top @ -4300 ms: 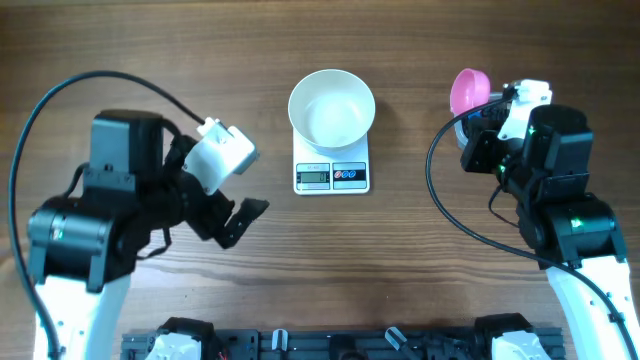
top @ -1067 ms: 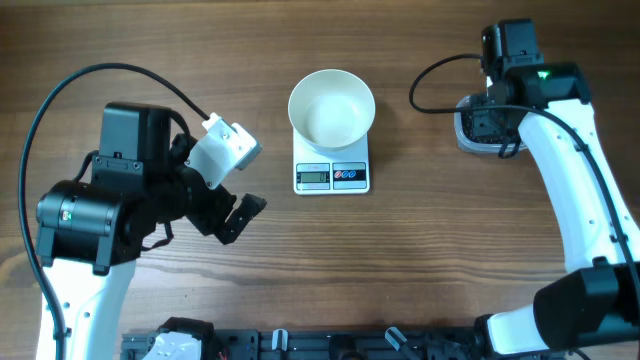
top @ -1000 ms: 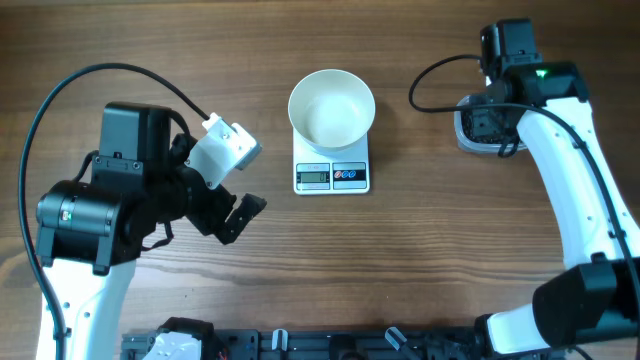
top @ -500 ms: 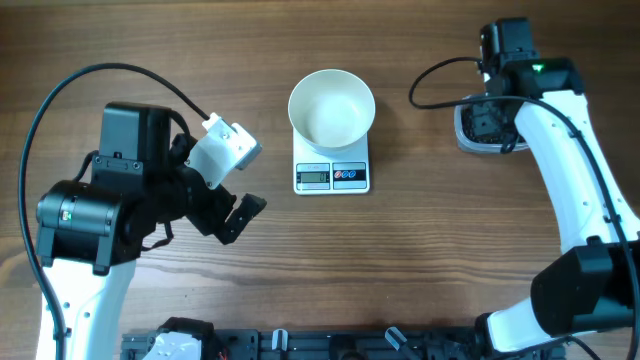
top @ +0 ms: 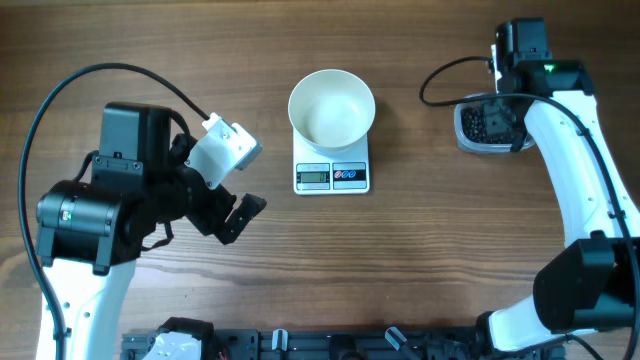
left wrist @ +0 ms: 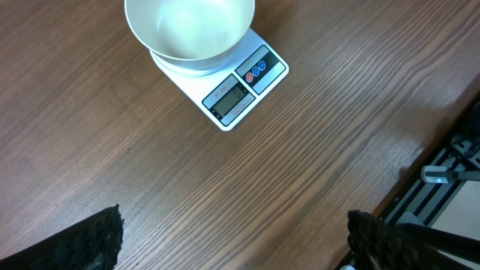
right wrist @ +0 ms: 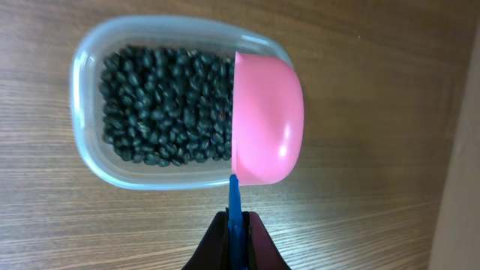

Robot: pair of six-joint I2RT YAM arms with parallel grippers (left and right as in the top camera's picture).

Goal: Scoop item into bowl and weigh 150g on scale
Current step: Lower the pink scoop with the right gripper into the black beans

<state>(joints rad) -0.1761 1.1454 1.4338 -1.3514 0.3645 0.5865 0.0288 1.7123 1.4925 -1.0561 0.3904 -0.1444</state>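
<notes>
The right wrist view shows what the overhead hides under the arm: the right gripper [right wrist: 235, 234] is clamped on the blue handle [right wrist: 235, 202] of a pink scoop [right wrist: 266, 127], whose cup is turned on its side over the right end of the clear tub [right wrist: 85, 135]. The black pellets [right wrist: 165, 105] lie in that tub. Overhead, the white bowl [top: 331, 108] sits on the scale [top: 332, 175] at mid-table, well apart from the tub. The left wrist view has the left gripper [left wrist: 234, 225] with its fingers [left wrist: 101, 240] wide apart above bare wood, near the scale.
</notes>
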